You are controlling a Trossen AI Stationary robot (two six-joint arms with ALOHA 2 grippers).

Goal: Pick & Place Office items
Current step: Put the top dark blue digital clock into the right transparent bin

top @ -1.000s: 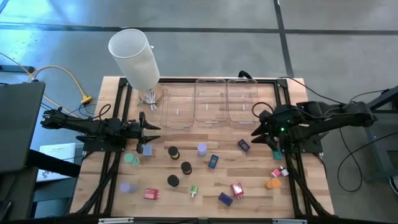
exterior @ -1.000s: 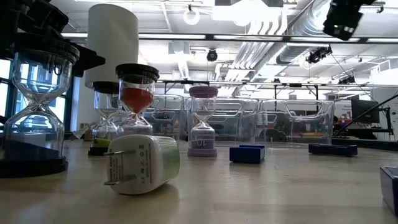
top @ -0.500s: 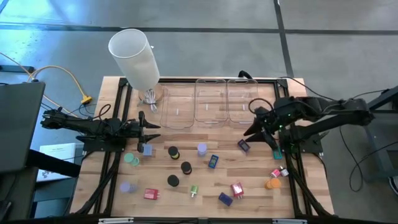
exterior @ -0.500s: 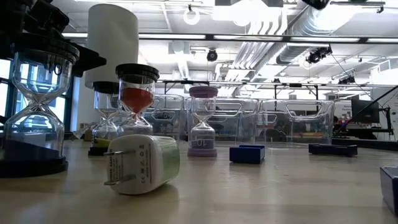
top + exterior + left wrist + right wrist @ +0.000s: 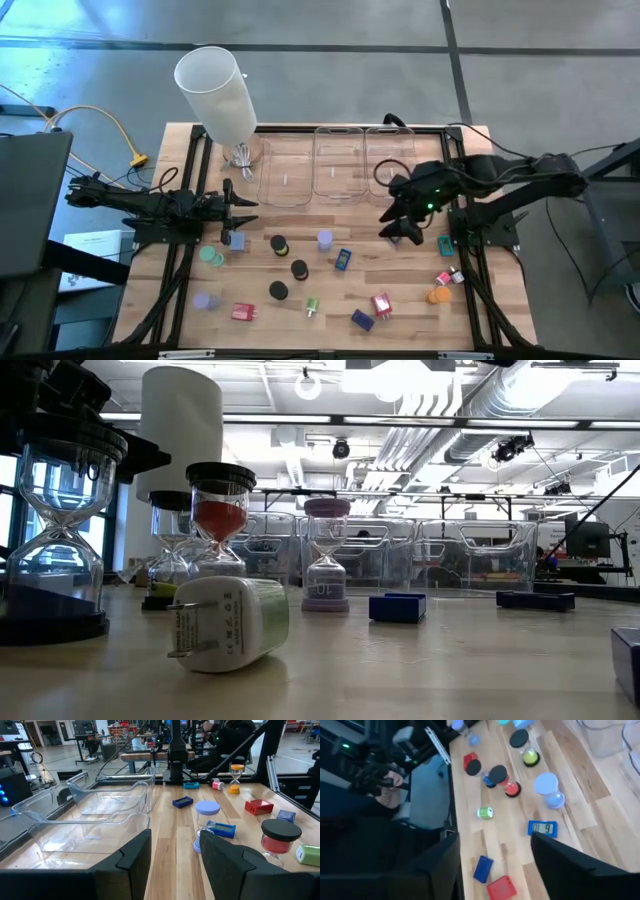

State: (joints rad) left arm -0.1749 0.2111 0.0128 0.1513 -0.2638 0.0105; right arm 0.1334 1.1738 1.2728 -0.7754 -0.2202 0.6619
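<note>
Three clear rectangular plastic trays (image 5: 338, 165) apparently empty; small office items (image 5: 300, 270) still scattered on wooden table (image 5: 400, 290). Right gripper (image 5: 400, 225) jaws open (holding nothing); left gripper (image 5: 238, 212) jaws part-open, empty.

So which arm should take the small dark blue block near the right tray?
Right, I'd say. The right gripper hangs open directly over the dark blue block, while the left gripper waits at the table's left side by the pale blue block.

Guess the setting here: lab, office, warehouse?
Likely a robotics lab or workshop: exposed ceiling ducts over an open floor, more workbenches with equipment behind, and a wooden table framed in black rails with clear trays.
</note>
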